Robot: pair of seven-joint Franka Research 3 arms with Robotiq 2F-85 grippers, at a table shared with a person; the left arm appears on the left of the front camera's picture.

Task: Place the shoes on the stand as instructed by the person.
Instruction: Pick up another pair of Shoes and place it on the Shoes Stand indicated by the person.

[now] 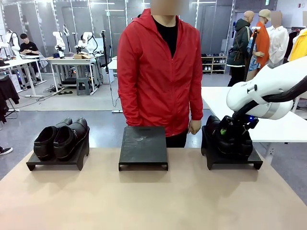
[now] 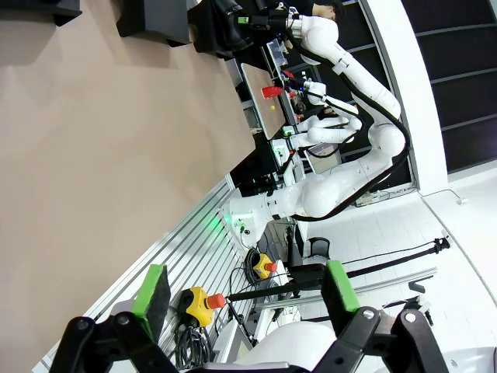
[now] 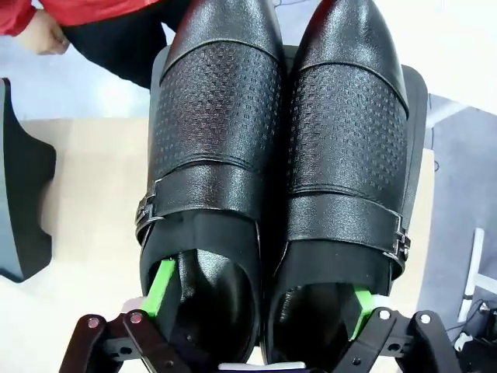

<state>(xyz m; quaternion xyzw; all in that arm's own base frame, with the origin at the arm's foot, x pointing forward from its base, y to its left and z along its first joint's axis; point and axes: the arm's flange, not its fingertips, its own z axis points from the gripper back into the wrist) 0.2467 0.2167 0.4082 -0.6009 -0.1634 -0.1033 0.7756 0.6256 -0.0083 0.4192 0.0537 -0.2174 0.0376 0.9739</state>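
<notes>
We found the sleeker pair of shoes [image 3: 279, 155] standing side by side on the right stand [image 1: 233, 160], toes towards the person [image 1: 158, 72]. Each upper was glossy with an embossed vamp and a buckled strap. We judged them fairly light, stiff at sole and heel, softer at the collar, and slippery on the polished leather. The heel collars, pinched together from inside, looked to us the best hold, being less slick than the sides.

The right gripper [image 3: 260, 299] stood with its jaws spread wide, one green pad [image 3: 161, 286] down inside the opening of one shoe and the other pad in the opening of its neighbour. No squeeze on the leather could be made out, so we took the pair to be resting on the stand rather than carried.

To the left of that stand, the middle stand [image 1: 143, 147] was bare, directly before the person. Farther left again, the left stand [image 1: 57, 160] bore the chunkier pair [image 1: 62, 138], which we reckoned heavier because of the thick soles.

The left gripper [image 2: 245, 299] hung with its fingers wide apart and nothing between them, away from the stands.

The table [image 1: 153, 201] was matte tan and flat. Beyond it lay an open lab floor with other benches.
</notes>
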